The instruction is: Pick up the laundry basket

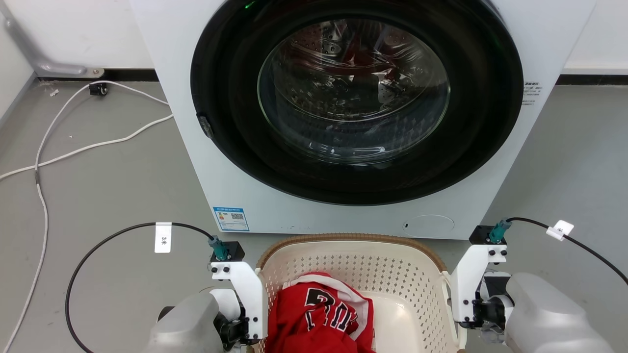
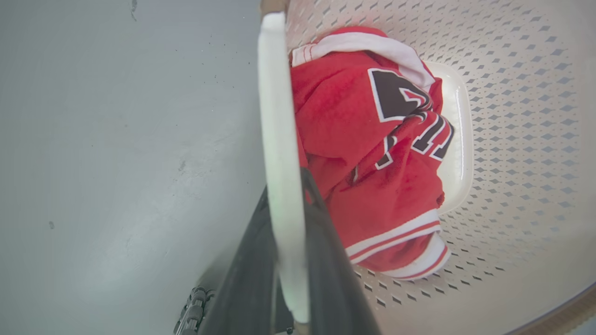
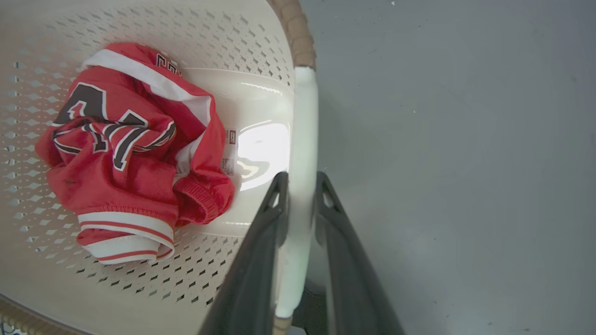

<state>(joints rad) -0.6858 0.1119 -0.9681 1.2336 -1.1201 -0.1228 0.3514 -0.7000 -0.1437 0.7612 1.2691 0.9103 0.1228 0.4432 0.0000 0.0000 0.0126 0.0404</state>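
Observation:
The laundry basket point(image 1: 363, 272) is cream-white with perforated walls and a brown woven rim, and sits low in the head view just in front of the washer. A crumpled red jersey point(image 1: 319, 314) lies inside it. In the left wrist view my left gripper point(image 2: 286, 184) is shut on the basket's white side handle point(image 2: 274, 93), one dark finger on each side of it. My right gripper point(image 3: 301, 177) is likewise shut on the other white handle point(image 3: 305, 116). The jersey point(image 2: 372, 153) point(image 3: 125, 153) rests on the basket's bottom. In the head view both wrists flank the basket, and their fingers are hidden.
A white front-loading washer point(image 1: 206, 162) with its round glass door point(image 1: 353, 93) shut stands right behind the basket. White cables point(image 1: 73, 147) trail over the grey floor at the left. Black cables loop from both wrists. Grey floor lies on either side.

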